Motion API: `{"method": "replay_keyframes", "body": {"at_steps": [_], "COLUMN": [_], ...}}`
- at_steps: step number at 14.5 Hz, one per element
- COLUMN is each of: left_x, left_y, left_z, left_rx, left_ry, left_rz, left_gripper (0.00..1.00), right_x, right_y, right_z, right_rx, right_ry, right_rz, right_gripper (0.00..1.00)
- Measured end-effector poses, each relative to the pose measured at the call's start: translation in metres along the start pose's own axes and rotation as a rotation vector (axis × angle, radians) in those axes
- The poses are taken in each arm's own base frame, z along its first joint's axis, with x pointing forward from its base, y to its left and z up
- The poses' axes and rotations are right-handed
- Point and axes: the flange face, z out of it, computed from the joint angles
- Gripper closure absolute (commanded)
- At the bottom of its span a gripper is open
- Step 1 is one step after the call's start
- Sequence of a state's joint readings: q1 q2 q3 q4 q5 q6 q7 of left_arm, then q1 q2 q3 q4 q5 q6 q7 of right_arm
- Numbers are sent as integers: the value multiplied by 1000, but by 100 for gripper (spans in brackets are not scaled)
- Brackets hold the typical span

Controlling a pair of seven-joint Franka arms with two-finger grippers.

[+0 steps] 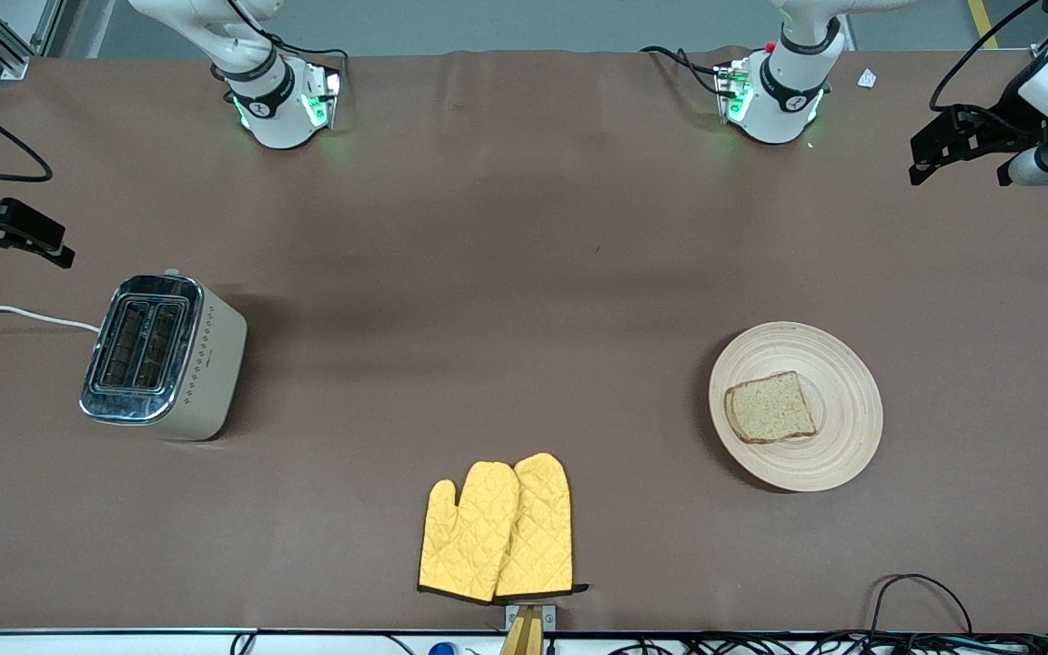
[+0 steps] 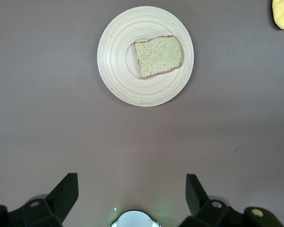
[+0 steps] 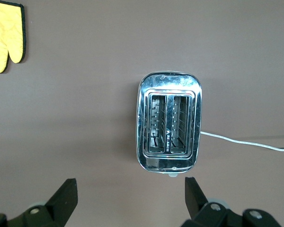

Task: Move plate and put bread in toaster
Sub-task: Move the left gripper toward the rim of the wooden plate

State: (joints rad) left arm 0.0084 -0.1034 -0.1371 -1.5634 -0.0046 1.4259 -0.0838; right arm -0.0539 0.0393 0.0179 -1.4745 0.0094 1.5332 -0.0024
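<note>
1. Count: one plate point(image 1: 796, 406), one slice of bread point(image 1: 770, 408), one toaster point(image 1: 163, 357) with two slots, two yellow oven mitts point(image 1: 497, 531) lying side by side and overlapping, and two grippers, all on or over one brown table point(image 1: 506, 273).
2. Left gripper point(image 1: 961, 146): up in the air over the left arm's end of the table, fingers spread wide and holding nothing. In the left wrist view the plate point(image 2: 145, 56) lies on the table well ahead of the fingertips point(image 2: 66, 191), apart from them, with the bread point(image 2: 158, 56) resting on it, off centre.
3. Right gripper point(image 1: 10, 238): up in the air over the right arm's end of the table, fingers spread and empty. In the right wrist view the toaster point(image 3: 169, 122) stands just ahead of the fingertips point(image 3: 67, 194), apart from them, slots facing up.
4. Cut off or hard to see: the right gripper is cropped by the front view's edge; the toaster's white cord point(image 1: 19, 313) runs out of view; only a corner of a mitt shows in each wrist view; the slot interiors are dark.
5. Room: bare tabletop spans the stretch between toaster and plate; the mitts lie near the table edge closest to the front camera, between the two.
</note>
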Motion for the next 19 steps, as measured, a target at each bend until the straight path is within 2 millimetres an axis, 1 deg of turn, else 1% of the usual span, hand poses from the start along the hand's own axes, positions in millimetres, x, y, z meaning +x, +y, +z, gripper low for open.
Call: {"method": "replay_keyframes", "body": {"at_steps": [2, 3, 4, 6, 7, 9, 11, 13, 14, 15, 17, 19], "left_x": [3, 5, 9, 22, 29, 45, 61, 78, 85, 92, 103, 110], "left_y": [-1, -4, -12, -37, -50, -77, -112, -159, -185, -209, -253, -288], "left_z": [-1, -2, -3, 1, 10, 35, 66, 104, 126, 151, 209, 267], "left_rx": [-1, -3, -5, -16, -36, -102, -185, -278, -324, -376, -495, -608], "left_ry": [4, 5, 8, 3, -12, -56, -94, -110, -112, -111, -101, -56], "left_rz": [-2, -8, -22, -52, -55, -75, -116, -151, -163, -160, -151, -128], "left_gripper": [0, 0, 0, 0, 0, 0, 0, 0, 0, 0, 0, 0], "right_x": [-3, -4, -4, -4, -4, -4, -4, -4, -3, -3, -3, -3], "right_y": [0, 0, 0, 0, 0, 0, 1, 0, 0, 0, 0, 1], "right_z": [-6, -7, -8, -8, -8, -8, -8, -7, -6, -6, -6, -6], "right_rx": [0, 0, 0, 0, 0, 0, 0, 0, 0, 0, 0, 0], "right_ry": [8, 11, 13, 12, 12, 12, 12, 11, 10, 10, 9, 9], "right_rz": [0, -2, -2, -2, -2, -2, -2, -2, -2, -3, -2, -2], "right_gripper": [0, 0, 0, 0, 0, 0, 0, 0, 0, 0, 0, 0]}}
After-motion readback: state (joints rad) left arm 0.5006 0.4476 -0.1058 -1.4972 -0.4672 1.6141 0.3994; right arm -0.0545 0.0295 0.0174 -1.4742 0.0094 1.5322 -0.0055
